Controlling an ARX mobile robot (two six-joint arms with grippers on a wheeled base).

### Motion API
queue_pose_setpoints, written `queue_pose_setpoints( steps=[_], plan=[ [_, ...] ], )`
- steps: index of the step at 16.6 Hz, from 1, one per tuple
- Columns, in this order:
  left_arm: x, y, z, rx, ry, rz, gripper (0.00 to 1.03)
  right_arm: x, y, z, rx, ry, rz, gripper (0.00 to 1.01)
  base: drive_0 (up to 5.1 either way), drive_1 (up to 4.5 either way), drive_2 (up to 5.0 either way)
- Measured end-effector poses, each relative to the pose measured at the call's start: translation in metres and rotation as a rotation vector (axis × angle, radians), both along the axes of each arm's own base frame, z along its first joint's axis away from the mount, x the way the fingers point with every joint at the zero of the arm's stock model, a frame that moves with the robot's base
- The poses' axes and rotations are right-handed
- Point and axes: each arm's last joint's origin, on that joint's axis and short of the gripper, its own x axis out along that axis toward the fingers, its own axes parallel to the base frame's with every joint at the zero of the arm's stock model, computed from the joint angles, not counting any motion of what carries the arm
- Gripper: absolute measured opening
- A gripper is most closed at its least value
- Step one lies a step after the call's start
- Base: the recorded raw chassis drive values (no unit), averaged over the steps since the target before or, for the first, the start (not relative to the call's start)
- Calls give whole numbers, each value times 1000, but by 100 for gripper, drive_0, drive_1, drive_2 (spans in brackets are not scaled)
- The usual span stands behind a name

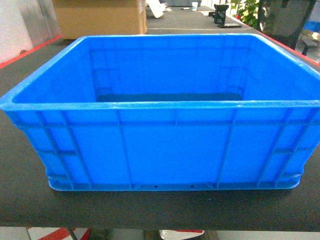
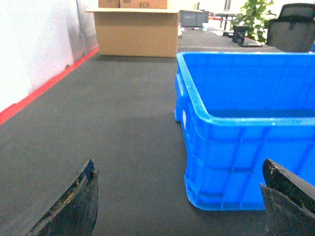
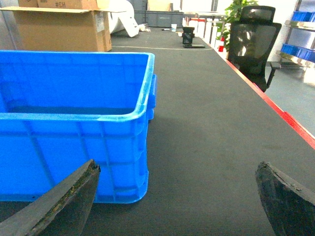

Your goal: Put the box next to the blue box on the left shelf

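From the head camera, you see the box [image 1: 160, 112] sitting dead ahead on the dark table [image 1: 20, 200], filling most of the frame. Its long axis runs left to right across your view, with a long ribbed wall facing you and the open top upward. It looks empty. Neither claw shows here, so this view tells you nothing about which arm is closer. A cardboard carton [image 1: 100, 17] stands behind it at the far left. No shelf and no second blue box are visible.

From the left wrist camera, the left claw [image 2: 179, 201] is spread wide, holding nothing; only its two dark finger tips show at the bottom corners. The box lies ahead and to the right of it: you see its left end wall and near left corner, which sits just inside the right finger's line. The claw's centre points mostly at bare table beside the box.

From the right wrist camera, the picture mirrors. The right claw [image 3: 179, 196] is also wide open and empty, and the box lies ahead and to the left, its right end wall and near right corner just inside the left finger. An office chair [image 3: 253, 44] stands off the table's right edge.

So the two arms flank the short ends about equally; I judge you'll need each claw to shift inward toward its own end wall before lifting.
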Motion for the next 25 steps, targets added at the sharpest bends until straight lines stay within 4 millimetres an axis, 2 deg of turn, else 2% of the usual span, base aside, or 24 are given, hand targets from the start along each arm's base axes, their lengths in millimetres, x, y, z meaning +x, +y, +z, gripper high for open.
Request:
queue_pose_setpoints(
  steps=[25],
  plan=[
    [0,0,0,0,4,-1,98,0,0,-1,0,5,0,98,0,0,0]
  ],
)
